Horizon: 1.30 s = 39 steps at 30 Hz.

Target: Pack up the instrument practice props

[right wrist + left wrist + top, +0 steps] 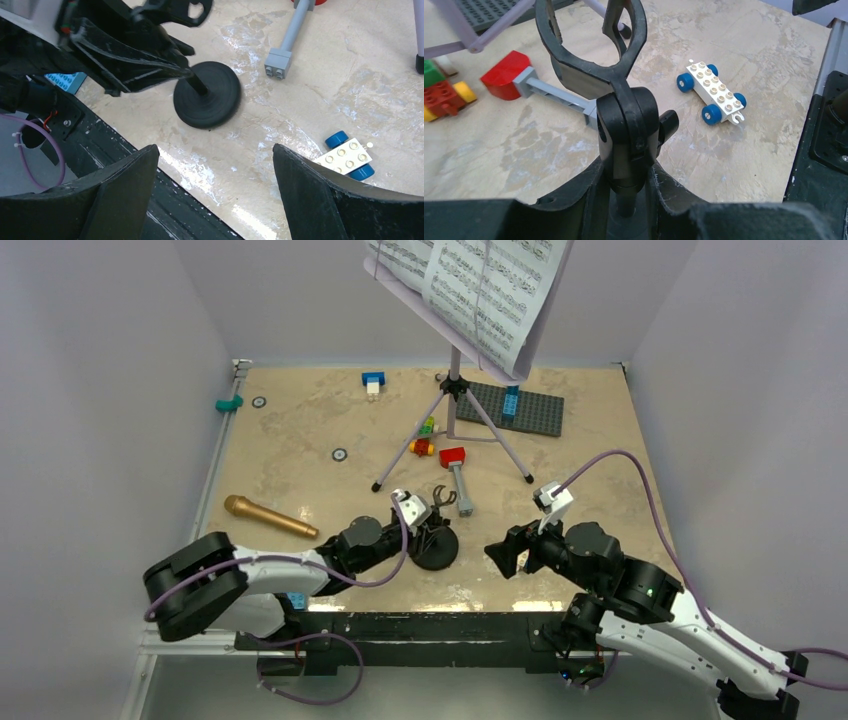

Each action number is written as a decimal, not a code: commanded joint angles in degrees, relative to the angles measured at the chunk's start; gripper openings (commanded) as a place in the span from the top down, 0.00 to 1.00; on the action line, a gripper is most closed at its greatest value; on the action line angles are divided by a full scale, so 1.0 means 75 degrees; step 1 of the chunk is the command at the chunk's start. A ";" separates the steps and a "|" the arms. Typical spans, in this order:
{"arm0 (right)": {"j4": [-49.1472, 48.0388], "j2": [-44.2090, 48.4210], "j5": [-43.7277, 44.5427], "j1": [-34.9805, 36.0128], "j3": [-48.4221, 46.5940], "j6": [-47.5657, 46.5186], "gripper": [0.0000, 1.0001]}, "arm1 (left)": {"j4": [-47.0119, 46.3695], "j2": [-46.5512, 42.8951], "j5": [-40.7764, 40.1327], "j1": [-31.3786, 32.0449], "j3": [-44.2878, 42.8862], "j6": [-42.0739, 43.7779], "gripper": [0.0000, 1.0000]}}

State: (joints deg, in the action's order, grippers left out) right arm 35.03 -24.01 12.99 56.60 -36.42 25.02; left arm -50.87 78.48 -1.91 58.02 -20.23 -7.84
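My left gripper (424, 523) is shut on the post of the small black mic stand (436, 546), well above its round base; the left wrist view shows the jaws clamping the post (626, 145) below the empty clip (589, 45). The stand's base (207, 95) sits at or just above the table, leaning toward the left arm. The gold microphone (270, 517) lies on the table at the left. The lavender music stand (455, 390) stands at the back with white sheet-music pages (480, 285) on its desk. My right gripper (505, 555) is open and empty (215, 150), right of the mic stand.
A red-headed toy hammer (455, 472) lies just beyond the mic stand. Coloured bricks (425, 440) sit by the tripod legs, which spread across the back middle. A dark grey baseplate (515, 408) lies at back right. A white wheeled brick (347, 157) is near my right fingers. Walls enclose the table.
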 commanded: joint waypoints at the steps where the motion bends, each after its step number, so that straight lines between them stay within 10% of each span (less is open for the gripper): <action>1: -0.0239 -0.0036 0.0181 0.0005 -0.0341 0.0008 0.12 | 0.0460 -0.1915 -0.1403 0.0092 0.0001 0.0427 1.00; 7: -0.0632 -0.0161 -0.0040 0.0000 -0.0265 -0.0045 0.12 | 0.3382 -0.4194 -0.4140 -0.0238 -0.0398 0.0613 1.00; 14: -0.1169 -0.0552 -0.0498 0.0002 -0.0229 -0.0101 0.12 | 0.6305 -0.4352 -0.4862 -0.2694 -0.1487 -0.1629 1.00; 26: -0.1896 -0.0742 -0.1024 0.0007 -0.0065 -0.0094 0.12 | 0.5164 -0.2121 -0.3534 -0.7056 -0.2546 -0.2226 1.00; 39: -0.2309 -0.1478 -0.1372 0.0007 -0.0223 -0.0381 0.12 | 0.3206 0.0344 -0.2707 -0.8736 -0.3421 -0.1381 1.00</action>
State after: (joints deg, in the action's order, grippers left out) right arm 20.73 -34.11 3.86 56.60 -36.36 23.99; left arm -14.74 80.03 -24.56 -4.97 -40.29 -19.86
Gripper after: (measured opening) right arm 0.880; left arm 0.317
